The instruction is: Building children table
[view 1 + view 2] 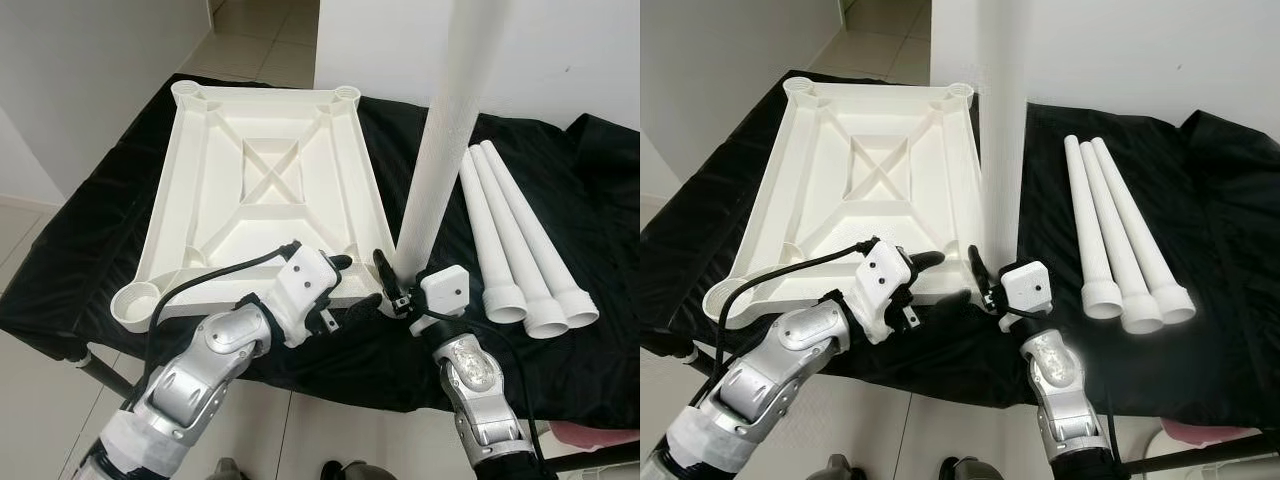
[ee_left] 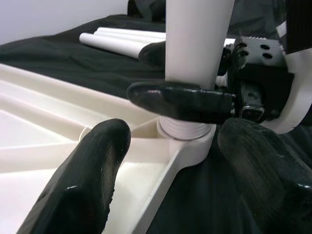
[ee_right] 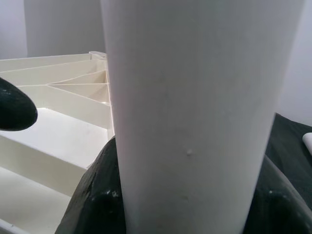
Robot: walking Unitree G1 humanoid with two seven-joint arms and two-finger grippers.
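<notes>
**Seating the first leg in the near right corner socket**

The upturned white ribbed plastic tabletop (image 1: 265, 190) lies on a black cloth (image 1: 90, 230) draped over a stand. The right gripper (image 1: 392, 283) has its black fingers closed around the base of a tall white plastic tube leg (image 1: 432, 160), which stands upright in the round corner socket (image 2: 187, 141) nearest the robot's right. The left gripper (image 1: 345, 285) hovers just beside that corner, fingers spread wide and holding nothing.

To do this well, I judge the leg should stay plumb while it is turned or pressed home; the ridged collar seen in the left wrist view suggests a thread, so any tilt risks cross-threading. The free gripper could pin the tabletop rim so it does not slide on the cloth.

Three spare white tapered legs (image 1: 520, 240) lie side by side on the cloth, well apart to the right.

The leg's top is cut off in both eye views. How deeply the collar sits in the socket is unclear, as the right fingers cover part of the joint.
</notes>
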